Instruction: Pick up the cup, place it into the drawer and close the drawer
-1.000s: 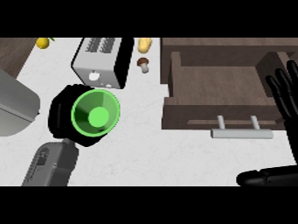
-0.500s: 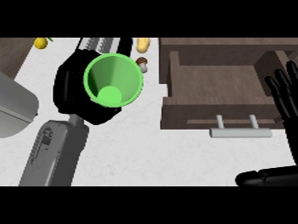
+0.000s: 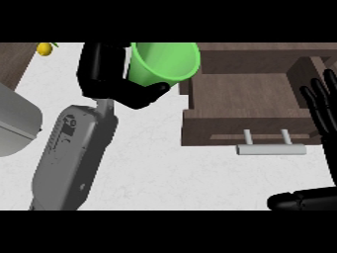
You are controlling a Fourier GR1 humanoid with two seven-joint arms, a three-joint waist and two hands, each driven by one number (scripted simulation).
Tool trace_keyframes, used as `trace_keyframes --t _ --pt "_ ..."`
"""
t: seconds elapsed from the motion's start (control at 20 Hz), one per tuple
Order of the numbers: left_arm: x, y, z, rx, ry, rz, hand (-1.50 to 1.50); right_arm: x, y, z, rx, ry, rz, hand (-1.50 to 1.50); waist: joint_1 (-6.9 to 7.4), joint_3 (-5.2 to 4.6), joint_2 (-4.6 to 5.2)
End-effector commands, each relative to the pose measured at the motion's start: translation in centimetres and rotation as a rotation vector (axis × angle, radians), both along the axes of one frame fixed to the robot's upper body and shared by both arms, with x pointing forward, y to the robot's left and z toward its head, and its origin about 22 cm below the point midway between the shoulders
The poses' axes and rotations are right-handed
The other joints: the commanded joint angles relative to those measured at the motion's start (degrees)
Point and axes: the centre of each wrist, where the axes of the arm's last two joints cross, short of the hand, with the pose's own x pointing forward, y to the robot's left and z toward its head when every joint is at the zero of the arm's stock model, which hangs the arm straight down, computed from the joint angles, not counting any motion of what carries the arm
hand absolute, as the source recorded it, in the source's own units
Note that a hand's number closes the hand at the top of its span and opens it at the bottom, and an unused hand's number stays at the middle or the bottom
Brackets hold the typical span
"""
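Left hand [image 3: 116, 74] grasps the green plastic cup [image 3: 163, 62], lifted beside the open brown wooden drawer [image 3: 244, 101] for placement; right hand [image 3: 331, 123] rests, fingers straight.

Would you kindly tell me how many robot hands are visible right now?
2. The left hand is near the top centre, curled round the green cup beside the open drawer. The right hand rests open at the right edge, fingers up.
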Motion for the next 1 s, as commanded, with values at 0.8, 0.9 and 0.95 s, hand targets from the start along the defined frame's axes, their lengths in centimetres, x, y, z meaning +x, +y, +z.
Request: trace_keyframes --t 0.8,0.9,0.95 --pt "5.6 -8.4 2.0 0.128 0.108 0.030 1.50 0.4 -1.1 -1.2 0.002 -0.013 0.015 -1.50 -1.36 0.02 0.32" --pt "5.4 -9.6 3.5 0.151 0.103 0.034 1.50 0.3 -1.4 -0.7 0.000 -0.015 -0.015 -1.50 -1.13 0.02 0.22" --pt "5.7 -9.4 2.3 0.145 0.128 0.017 1.50 1.1 0.0 -1.4 0.004 -0.009 0.003 -1.50 -1.25 0.01 0.36"
